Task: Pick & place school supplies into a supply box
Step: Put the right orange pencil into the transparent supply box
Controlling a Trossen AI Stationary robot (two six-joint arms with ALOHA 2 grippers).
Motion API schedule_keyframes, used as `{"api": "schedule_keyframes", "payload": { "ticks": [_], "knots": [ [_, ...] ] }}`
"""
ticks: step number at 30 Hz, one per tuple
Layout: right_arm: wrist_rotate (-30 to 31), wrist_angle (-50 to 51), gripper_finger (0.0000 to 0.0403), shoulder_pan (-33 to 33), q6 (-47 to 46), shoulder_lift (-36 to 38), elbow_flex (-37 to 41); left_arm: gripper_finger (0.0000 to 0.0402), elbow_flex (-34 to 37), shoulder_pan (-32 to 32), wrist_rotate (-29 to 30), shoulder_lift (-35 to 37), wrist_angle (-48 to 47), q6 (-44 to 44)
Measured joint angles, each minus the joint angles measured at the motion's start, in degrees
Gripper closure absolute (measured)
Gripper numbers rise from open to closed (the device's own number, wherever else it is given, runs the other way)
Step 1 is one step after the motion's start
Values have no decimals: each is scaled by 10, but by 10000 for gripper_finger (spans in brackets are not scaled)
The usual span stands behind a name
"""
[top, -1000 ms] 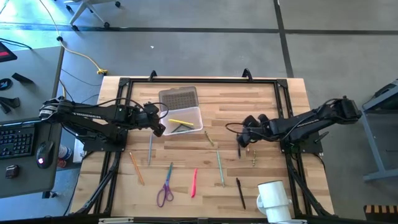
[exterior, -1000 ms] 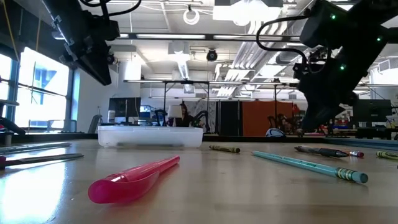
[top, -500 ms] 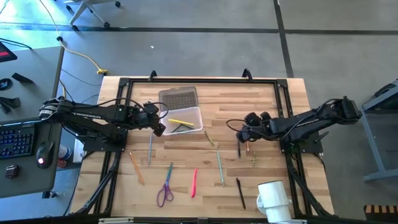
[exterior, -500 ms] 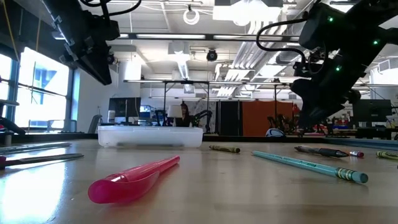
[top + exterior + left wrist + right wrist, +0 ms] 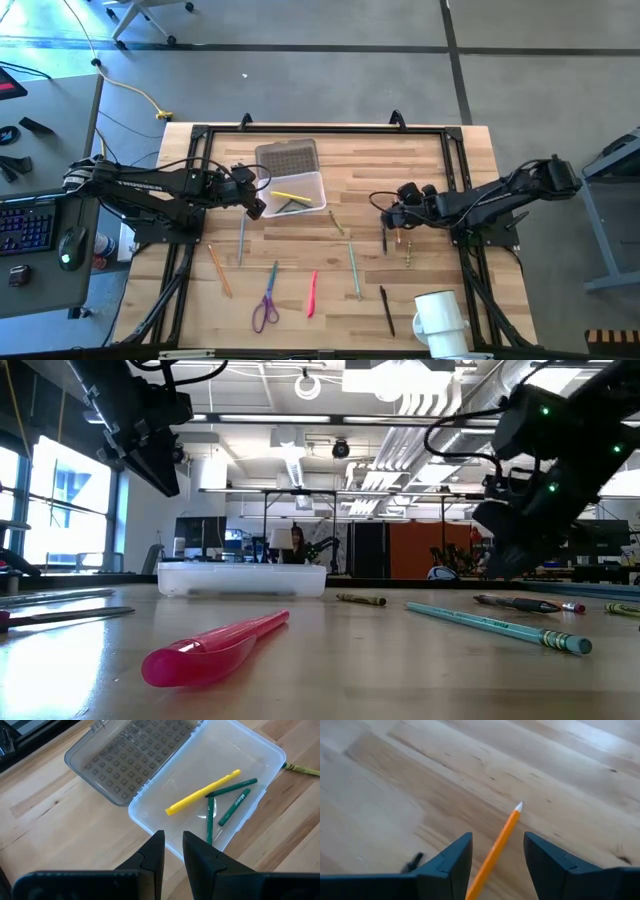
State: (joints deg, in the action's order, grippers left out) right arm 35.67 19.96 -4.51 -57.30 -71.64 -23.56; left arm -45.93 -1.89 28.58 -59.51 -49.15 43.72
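Right hand point(image 5: 495, 857) astride half-hidden orange pencil point(image 5: 497, 842)

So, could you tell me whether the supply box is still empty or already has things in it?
Not empty: the supply box lies open and holds a yellow pen and green pens. Most supplies are still out on the table.
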Motion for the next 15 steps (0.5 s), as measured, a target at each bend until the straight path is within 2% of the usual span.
{"api": "schedule_keyframes", "payload": {
  "ticks": [6, 15],
  "knots": [
    [17, -80, 241, 2, 28, 0, 40, 298, 0, 0, 1, 0, 0, 0],
    [-2, -101, 242, 4, 19, 0, 69, 298, 0, 0, 3, 0, 1, 0]
  ]
}}
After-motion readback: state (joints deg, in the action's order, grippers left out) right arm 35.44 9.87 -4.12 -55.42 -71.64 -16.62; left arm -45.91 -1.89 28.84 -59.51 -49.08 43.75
